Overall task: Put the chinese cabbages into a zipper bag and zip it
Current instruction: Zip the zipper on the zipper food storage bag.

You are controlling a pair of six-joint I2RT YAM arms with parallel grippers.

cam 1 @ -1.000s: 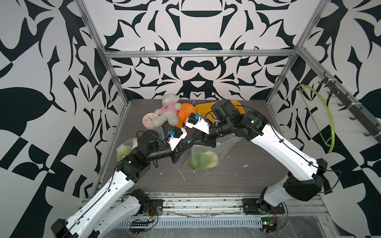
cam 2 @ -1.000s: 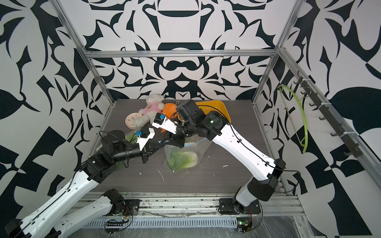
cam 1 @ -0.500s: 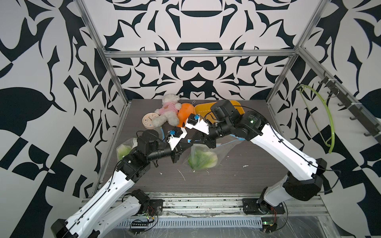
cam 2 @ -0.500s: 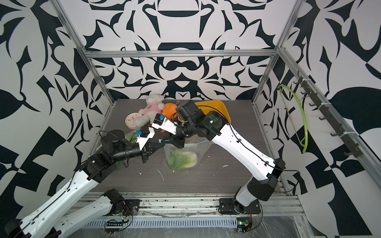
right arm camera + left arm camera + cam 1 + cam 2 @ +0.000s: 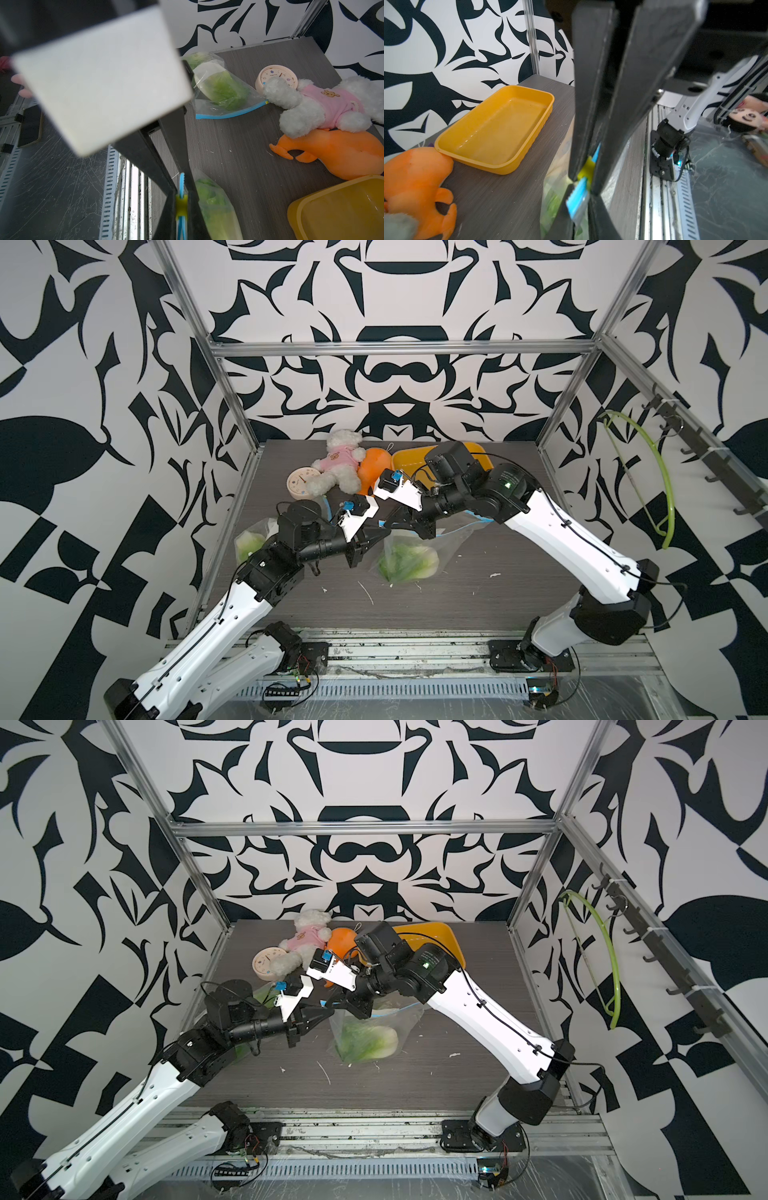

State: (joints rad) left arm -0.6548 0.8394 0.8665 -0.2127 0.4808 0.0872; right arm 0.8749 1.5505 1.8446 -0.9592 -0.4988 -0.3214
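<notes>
A clear zipper bag with a blue zip strip hangs between my two grippers, its bottom resting on the table. A chinese cabbage lies inside it. My left gripper is closing on the end of the blue strip. My right gripper is shut on the yellow slider, right next to the left fingertips. A second bag holding cabbage lies at the table's left edge, its blue strip closed.
At the back stand a yellow tray, an orange plush toy, a white teddy in a pink shirt and a small round clock. Leaf scraps dot the front. A green hanger hangs on the right wall.
My right jaws have closed onto the yellow slider. Both arms have stayed almost where they were, and the bag hangs as before.
</notes>
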